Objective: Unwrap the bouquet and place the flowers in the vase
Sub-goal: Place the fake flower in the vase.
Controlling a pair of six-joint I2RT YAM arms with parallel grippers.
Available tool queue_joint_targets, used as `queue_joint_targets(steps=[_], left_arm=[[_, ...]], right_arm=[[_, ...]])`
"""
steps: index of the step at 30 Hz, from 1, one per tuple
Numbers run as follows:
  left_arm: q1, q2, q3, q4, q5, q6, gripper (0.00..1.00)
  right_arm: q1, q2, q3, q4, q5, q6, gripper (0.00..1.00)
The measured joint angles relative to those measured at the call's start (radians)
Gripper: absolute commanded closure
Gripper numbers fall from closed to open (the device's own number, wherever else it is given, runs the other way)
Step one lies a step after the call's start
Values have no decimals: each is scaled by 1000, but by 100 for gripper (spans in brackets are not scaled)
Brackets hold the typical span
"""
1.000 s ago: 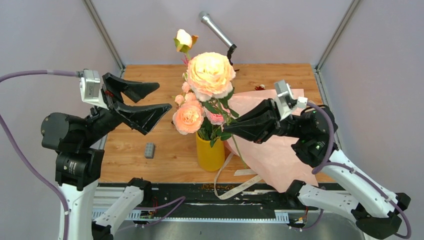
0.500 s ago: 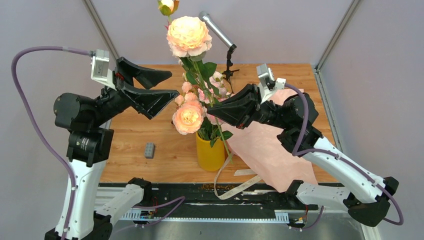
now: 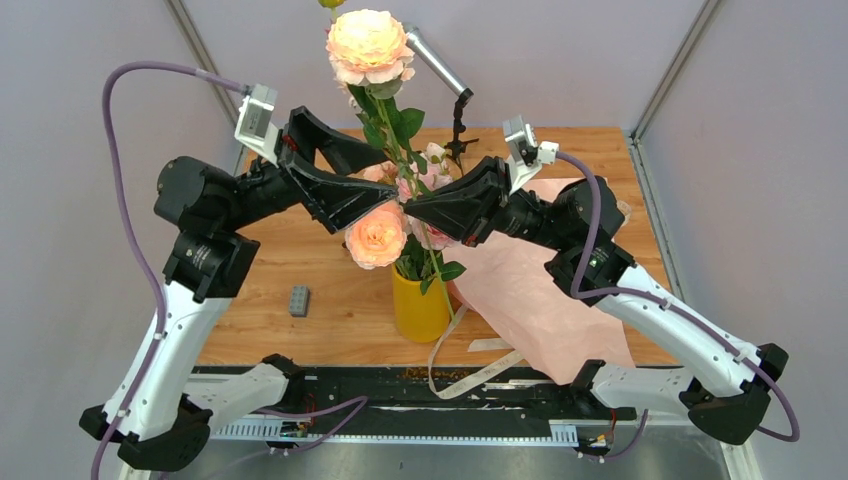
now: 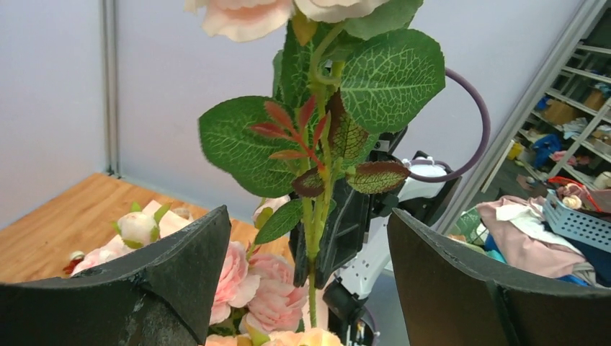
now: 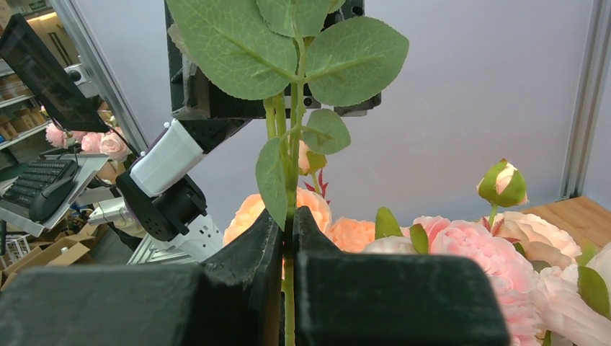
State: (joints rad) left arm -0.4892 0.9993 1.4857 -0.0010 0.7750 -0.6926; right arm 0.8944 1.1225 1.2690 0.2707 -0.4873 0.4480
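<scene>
Jaws on the right gripper [image 3: 412,208] are pinched tight on the tall rose stem [image 5: 294,126], held up over the yellow vase [image 3: 420,305]; left gripper [image 4: 308,216] jaws stand wide either side of it. Best bet: grab below the leaves, lower straight into the other flowers [image 3: 378,235].

Overhead, 2 wrist close-ups — flowers [image 3: 368,45] shared

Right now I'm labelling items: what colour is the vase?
Yellow. The vase shows best in top external.
</scene>
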Motion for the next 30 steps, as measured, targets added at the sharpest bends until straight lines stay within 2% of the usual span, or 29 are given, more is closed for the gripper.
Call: queue_joint_targets(steps=[5, 10, 13, 20, 23, 30], left_arm=[[-83, 37, 0, 27, -22, 4, 22], [-135, 78, 1, 33, -31, 18, 39], [-146, 97, 1, 31, -37, 22, 62], [-153, 101, 1, 26, -51, 45, 100], [-153, 101, 4, 18, -52, 47, 100], [-157, 115, 56, -34, -50, 70, 100]], right_arm=[[0, 5, 0, -3, 0, 0, 100], [0, 5, 0, -6, 0, -2, 100], [0, 5, 2, -12, 0, -5, 100], [0, 2, 2, -39, 36, -17, 100], [2, -1, 2, -50, 53, -34, 95], [8, -21, 2, -75, 75, -65, 64]])
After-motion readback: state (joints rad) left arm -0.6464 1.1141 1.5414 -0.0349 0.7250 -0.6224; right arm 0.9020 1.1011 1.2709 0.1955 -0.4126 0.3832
